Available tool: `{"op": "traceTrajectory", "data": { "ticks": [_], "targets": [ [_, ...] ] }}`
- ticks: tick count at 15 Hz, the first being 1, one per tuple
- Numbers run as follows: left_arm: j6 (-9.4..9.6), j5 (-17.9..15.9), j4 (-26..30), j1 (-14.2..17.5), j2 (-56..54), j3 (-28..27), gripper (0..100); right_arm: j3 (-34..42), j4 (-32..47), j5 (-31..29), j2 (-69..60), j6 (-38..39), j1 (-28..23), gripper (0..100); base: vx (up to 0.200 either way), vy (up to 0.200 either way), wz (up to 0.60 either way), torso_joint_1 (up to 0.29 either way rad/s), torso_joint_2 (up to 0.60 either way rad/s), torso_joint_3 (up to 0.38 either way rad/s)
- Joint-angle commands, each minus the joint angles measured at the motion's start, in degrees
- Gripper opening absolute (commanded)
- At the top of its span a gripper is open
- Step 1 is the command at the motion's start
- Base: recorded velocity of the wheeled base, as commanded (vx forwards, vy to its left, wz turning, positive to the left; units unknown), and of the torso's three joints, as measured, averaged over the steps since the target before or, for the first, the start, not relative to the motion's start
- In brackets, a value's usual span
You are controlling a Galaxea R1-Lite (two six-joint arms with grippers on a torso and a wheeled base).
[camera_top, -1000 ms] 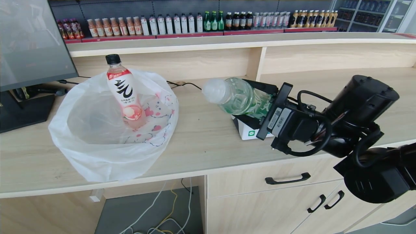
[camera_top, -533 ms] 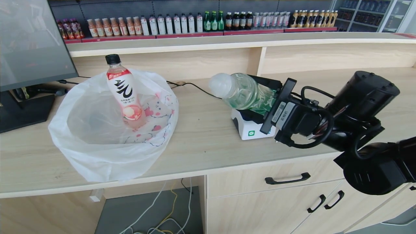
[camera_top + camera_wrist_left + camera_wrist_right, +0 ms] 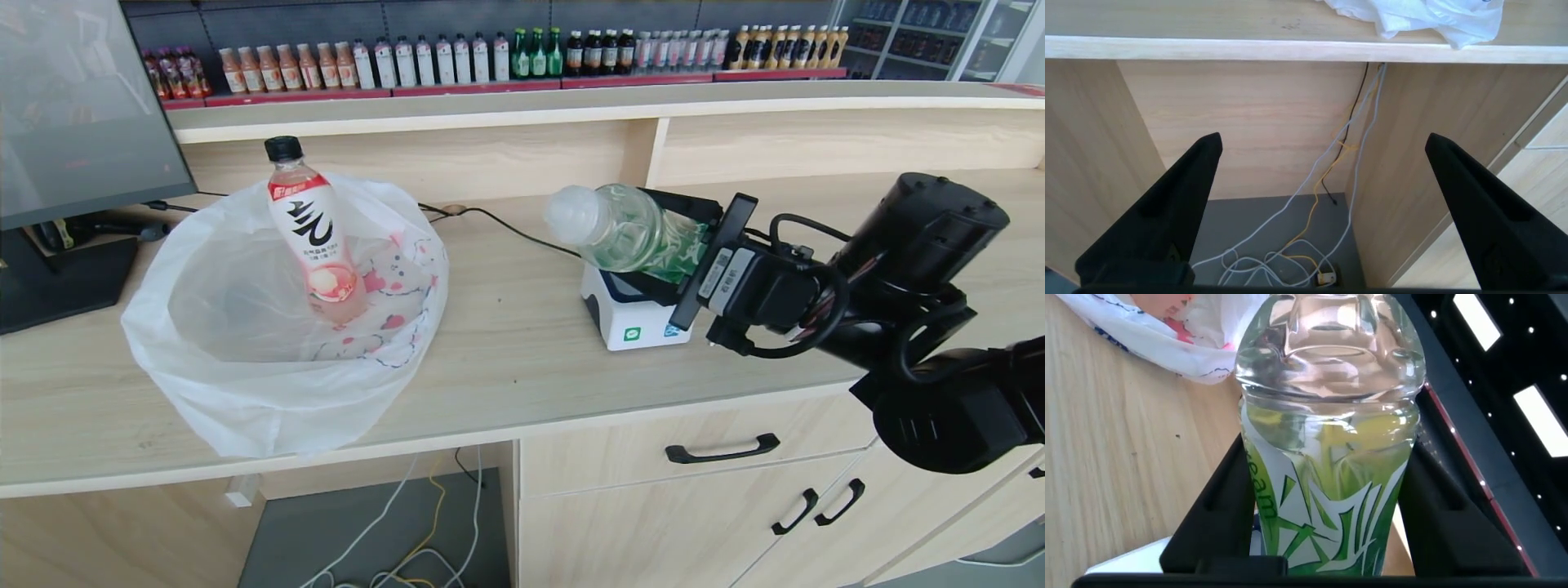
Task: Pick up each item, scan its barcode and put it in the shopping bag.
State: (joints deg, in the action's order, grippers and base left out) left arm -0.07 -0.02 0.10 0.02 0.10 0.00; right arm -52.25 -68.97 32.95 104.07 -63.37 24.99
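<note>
Right gripper [image 3: 665,241] jaws clamp the bottle [image 3: 620,229] just above the scanner [image 3: 633,314]; left gripper [image 3: 1323,139] jaws are apart. The slick label could slip, tilting the barcode away from the scanner.

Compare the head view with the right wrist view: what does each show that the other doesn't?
Head view adds: the monitor at the robot's left, the row of drinks on the back shelf, and the cabinet drawers under the counter. Right wrist view adds: a close look at the right gripper, its fingers pressed against both sides of the green label. Both share: the green-label bottle, the shopping bag and the wooden counter.
</note>
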Motion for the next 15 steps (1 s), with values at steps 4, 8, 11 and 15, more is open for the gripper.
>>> {"op": "traceTrajectory", "data": {
  "ticks": [4,8,11,15],
  "targets": [
    [-0.01,0.0,0.0,0.1,0.0,0.0,100,-0.3,0.1,-0.1,-0.1,0.0,0.1,0,0.0,0.0,0.0,0.0,0.0,0.0],
    [-0.01,0.0,0.0,0.1,0.0,0.0,100,-0.6,0.1,-0.6,-0.1,0.0,0.1,0,0.0,0.0,0.0,0.0,0.0,0.0],
    [-0.01,0.0,0.0,0.1,0.0,0.0,100,-0.7,0.1,-0.7,-0.1,0.2,0.1,0,0.0,0.0,0.0,0.0,0.0,0.0],
    [-0.01,0.0,0.0,0.1,0.0,0.0,100,-2.0,0.1,-1.3,-0.2,1.4,0.1,0,0.0,0.0,0.0,0.0,0.0,0.0]
  ]
}}
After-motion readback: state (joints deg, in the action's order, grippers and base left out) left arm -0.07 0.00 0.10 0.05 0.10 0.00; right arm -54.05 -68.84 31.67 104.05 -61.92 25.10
